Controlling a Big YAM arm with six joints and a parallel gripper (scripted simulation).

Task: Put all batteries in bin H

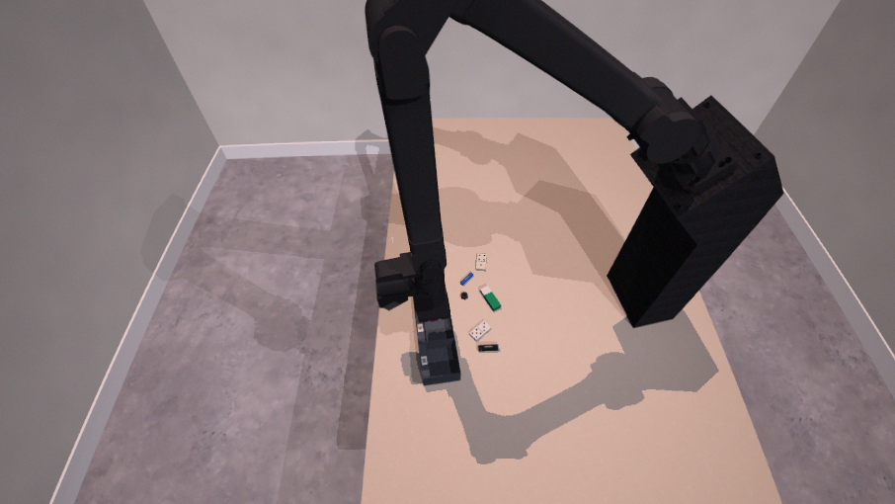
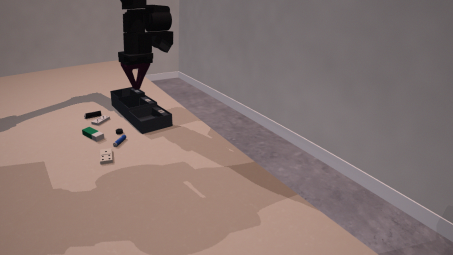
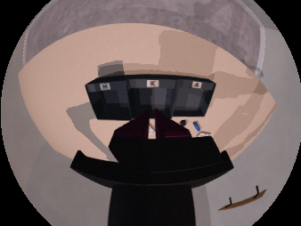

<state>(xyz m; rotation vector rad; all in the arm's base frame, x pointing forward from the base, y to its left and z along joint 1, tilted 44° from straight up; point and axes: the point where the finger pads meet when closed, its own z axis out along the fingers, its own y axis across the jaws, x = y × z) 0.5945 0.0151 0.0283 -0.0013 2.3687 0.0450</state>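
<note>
Hovering: my gripper [image 2: 136, 84] hangs over the bins [image 2: 148, 124], fingers nearly together, gripping nothing I can see.
Wrist view: only here I read the labels: H, K and A.
Battery: blue one [image 2: 119, 140] on the table [image 2: 221, 202], beside a black cap [image 2: 119, 131].

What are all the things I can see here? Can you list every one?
bin row: one, black, three compartments, by the table's edge
dominoes: two, white with dots, beside the bins
battery: one, blue, lying between the dominoes
round cap-like piece: one, black, next to the battery
block: one, green and white, beside the dominoes
small bar: one, black, by the far domino
table: one, tan
arm: one, black
gripper: one, dark, shut, empty, above the bins' middle compartment
</note>
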